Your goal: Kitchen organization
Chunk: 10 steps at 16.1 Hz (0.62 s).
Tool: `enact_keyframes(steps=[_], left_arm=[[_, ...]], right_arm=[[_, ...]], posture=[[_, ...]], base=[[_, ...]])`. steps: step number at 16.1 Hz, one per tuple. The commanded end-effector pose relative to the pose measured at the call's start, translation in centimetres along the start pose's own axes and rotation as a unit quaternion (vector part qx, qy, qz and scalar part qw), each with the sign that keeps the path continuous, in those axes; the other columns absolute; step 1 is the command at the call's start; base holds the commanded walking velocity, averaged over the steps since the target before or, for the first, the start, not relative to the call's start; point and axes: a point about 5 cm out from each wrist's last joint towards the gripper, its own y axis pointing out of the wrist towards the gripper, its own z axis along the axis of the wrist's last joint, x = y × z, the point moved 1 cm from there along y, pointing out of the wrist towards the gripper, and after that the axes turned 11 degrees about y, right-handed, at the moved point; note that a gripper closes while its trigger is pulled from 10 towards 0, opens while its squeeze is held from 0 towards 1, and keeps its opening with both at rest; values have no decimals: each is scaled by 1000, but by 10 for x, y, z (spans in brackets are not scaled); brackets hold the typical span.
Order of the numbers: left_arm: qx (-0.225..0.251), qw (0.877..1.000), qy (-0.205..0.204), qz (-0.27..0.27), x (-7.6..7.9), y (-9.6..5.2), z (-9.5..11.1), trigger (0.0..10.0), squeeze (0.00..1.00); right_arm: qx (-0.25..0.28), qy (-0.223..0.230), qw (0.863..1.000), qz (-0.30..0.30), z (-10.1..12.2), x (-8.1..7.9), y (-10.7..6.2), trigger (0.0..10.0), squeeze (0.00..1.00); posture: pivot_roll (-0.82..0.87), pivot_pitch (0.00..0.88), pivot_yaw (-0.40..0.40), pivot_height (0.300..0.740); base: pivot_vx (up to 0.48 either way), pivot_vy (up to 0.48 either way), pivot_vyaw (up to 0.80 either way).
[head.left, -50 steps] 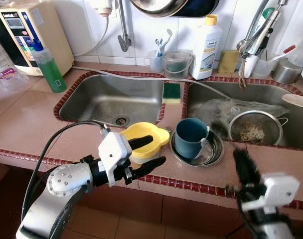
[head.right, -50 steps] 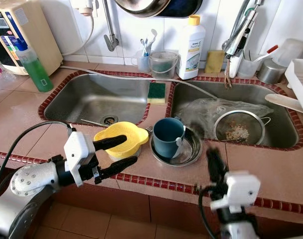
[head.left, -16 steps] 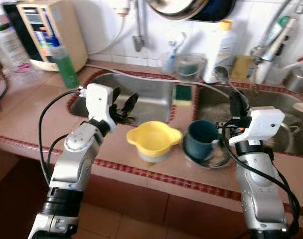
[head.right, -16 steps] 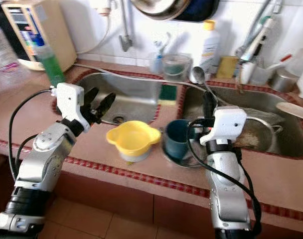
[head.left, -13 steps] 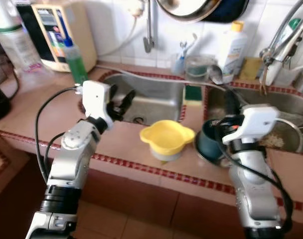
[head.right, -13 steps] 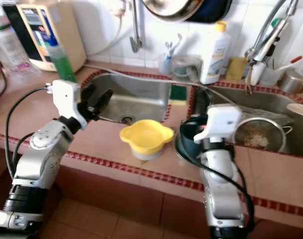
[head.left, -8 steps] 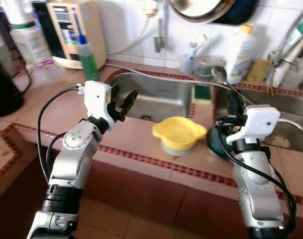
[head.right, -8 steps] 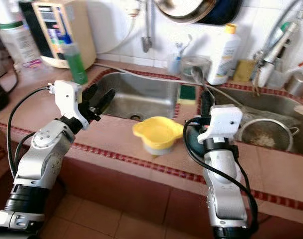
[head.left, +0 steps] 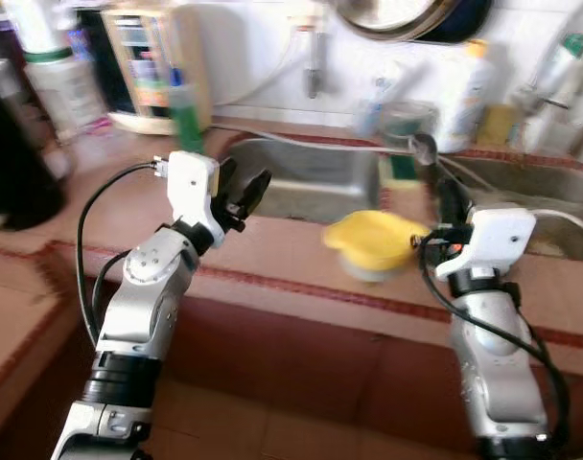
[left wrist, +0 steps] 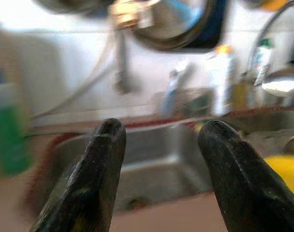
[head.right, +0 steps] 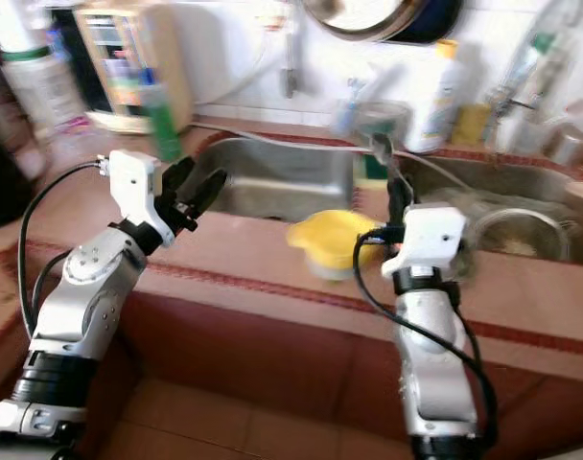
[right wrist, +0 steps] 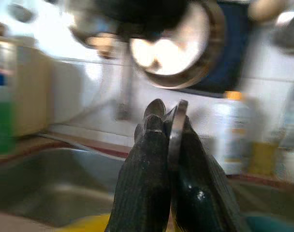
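Blurred counter (head.left: 272,249), sink (head.left: 311,187) behind. My left gripper (head.left: 245,195) spread wide; right gripper (right wrist: 167,140) pinching spoon (head.left: 424,149) upright beside yellow bowl (head.left: 373,240).

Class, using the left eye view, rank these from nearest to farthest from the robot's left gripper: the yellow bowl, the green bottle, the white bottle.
1. Green bottle, behind the left gripper.
2. Yellow bowl, to its right.
3. White bottle, far right by the wall.
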Motion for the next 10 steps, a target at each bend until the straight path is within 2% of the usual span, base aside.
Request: enact_keyframes(steps=[1,2,4,10], left_arm=[[3,1000,9,-2,-4,0,2,10000,0],[0,1000,7,-3,-4,0,1,10000,0],[-4,999,29,-18,0,-1,1,10000,0],[11,997,46,-54,3,-3,4,10000,0]], right_arm=[[14,-1,1000,15,6,-7,5,10000,0],[14,0,1000,15,5,-7,5,10000,0],[12,0,1000,18,4,-8,4,10000,0],[8,-1,1000,22,1,-10,5,10000,0]], posture=[[-202,0,33,740],[-202,0,33,740],[-198,0,33,740],[-196,0,33,740]], base=[[0,349,0],[0,349,0],[0,0,0],[0,0,0]])
